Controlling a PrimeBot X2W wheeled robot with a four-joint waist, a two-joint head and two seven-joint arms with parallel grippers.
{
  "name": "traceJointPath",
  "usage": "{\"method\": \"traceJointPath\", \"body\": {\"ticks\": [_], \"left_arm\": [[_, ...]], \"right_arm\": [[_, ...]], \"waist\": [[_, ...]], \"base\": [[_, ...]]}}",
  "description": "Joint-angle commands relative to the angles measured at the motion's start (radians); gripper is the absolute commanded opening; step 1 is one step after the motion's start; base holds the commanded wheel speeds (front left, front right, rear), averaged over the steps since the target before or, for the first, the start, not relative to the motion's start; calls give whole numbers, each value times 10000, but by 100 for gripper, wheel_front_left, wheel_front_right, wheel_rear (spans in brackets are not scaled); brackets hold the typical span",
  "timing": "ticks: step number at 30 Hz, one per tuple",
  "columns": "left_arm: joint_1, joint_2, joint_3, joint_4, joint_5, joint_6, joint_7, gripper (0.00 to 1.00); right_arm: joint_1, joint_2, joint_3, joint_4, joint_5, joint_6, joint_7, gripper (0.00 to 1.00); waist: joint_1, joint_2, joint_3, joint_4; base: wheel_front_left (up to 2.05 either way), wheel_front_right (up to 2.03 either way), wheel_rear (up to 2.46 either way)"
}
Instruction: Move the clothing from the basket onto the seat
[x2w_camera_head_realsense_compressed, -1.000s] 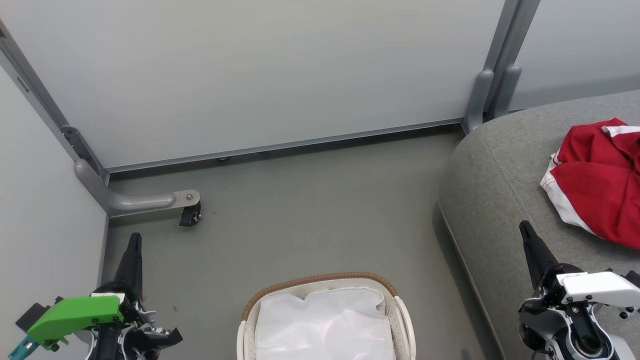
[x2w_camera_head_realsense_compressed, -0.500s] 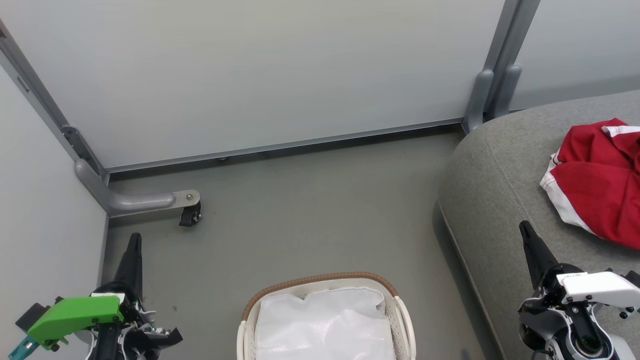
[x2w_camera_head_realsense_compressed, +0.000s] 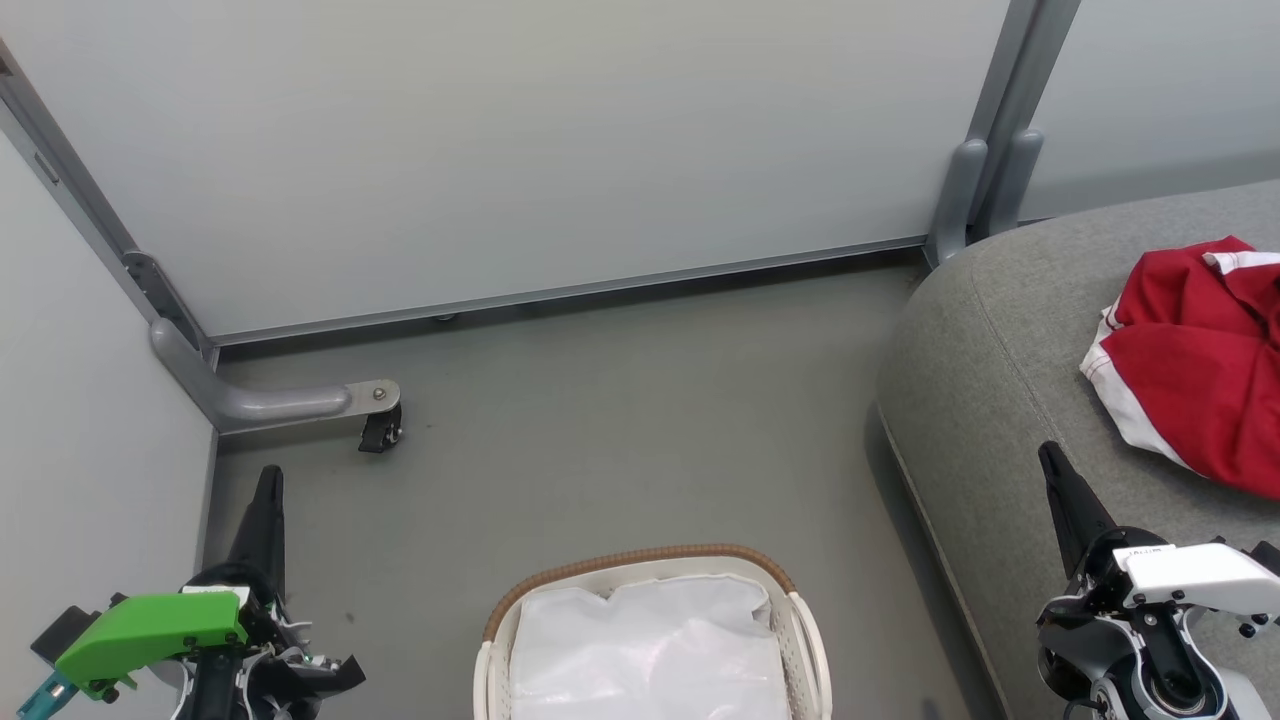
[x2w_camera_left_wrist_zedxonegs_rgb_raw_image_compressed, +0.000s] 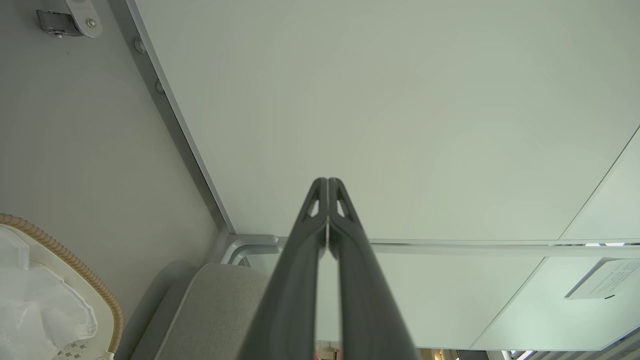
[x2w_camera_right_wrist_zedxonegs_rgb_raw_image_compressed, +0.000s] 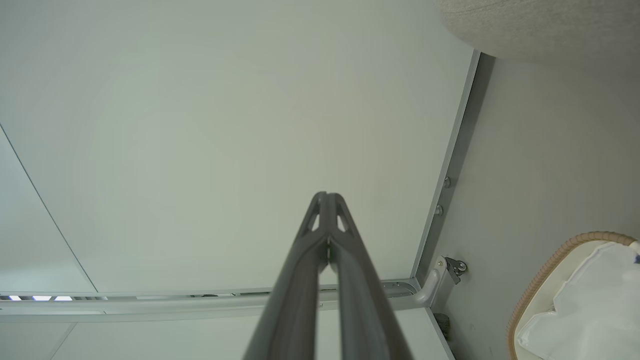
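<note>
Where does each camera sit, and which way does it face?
Head view: on the head, facing forward and down at the floor, the basket and the seat bearing the clothing; left gripper and right gripper at the bottom corners.
Left wrist view: on the left wrist, facing along its shut fingers at the wall panel.
Right wrist view: on the right wrist, facing along its shut fingers at that panel.
Shared: both wrist views catch the basket rim and a seat corner.
</note>
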Motion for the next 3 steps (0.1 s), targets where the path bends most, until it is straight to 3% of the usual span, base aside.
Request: {"method": "traceJointPath", "body": {"ticks": [1,3], "left_arm": [[-98,63,10,-10,-48,-40,25,0],[-97,63,10,-10,-48,-40,23,0]], "right_arm": [[106,-60,-14,-39,36,-3,11,0],[106,-60,-14,-39,36,-3,11,0]], "waist": [[0,-1,0,0],[0,-1,0,0]], "base": [[0,0,0],[0,0,0]]}}
